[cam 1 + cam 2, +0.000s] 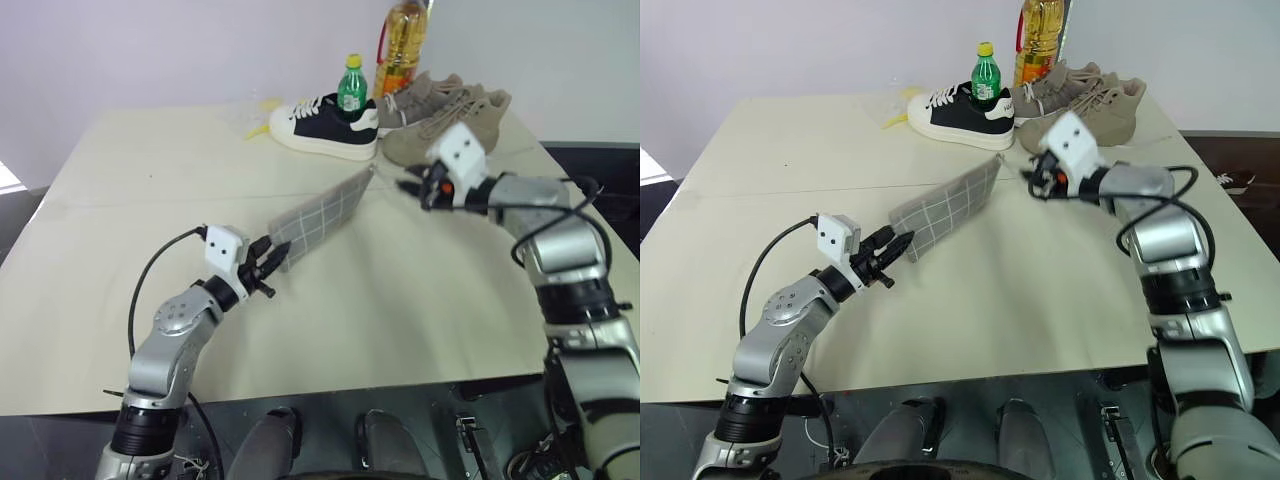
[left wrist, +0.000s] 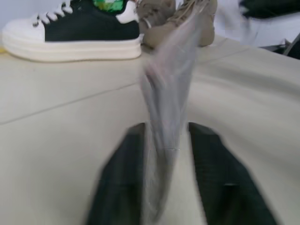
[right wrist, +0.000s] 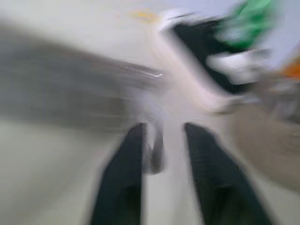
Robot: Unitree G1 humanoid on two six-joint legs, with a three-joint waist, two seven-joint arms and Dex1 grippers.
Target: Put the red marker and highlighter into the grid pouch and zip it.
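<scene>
The grid pouch (image 1: 320,215), grey with white lines, stands tilted on its long edge above the middle of the table, its far end pointing at the shoes. My left gripper (image 1: 275,262) is at the pouch's near end. In the left wrist view its fingers (image 2: 126,178) stand apart with the blurred pouch (image 2: 168,93) between them. My right gripper (image 1: 410,185) hovers open just right of the pouch's far end, a small gap away. The red marker and the highlighter are out of view.
At the table's far edge stand a black-and-white sneaker (image 1: 325,125), a green bottle (image 1: 351,88), a pair of tan shoes (image 1: 440,110) and an oil bottle (image 1: 403,45). A small yellow object (image 1: 262,118) lies left of the sneaker. Bare cream tabletop (image 1: 150,180) surrounds the pouch.
</scene>
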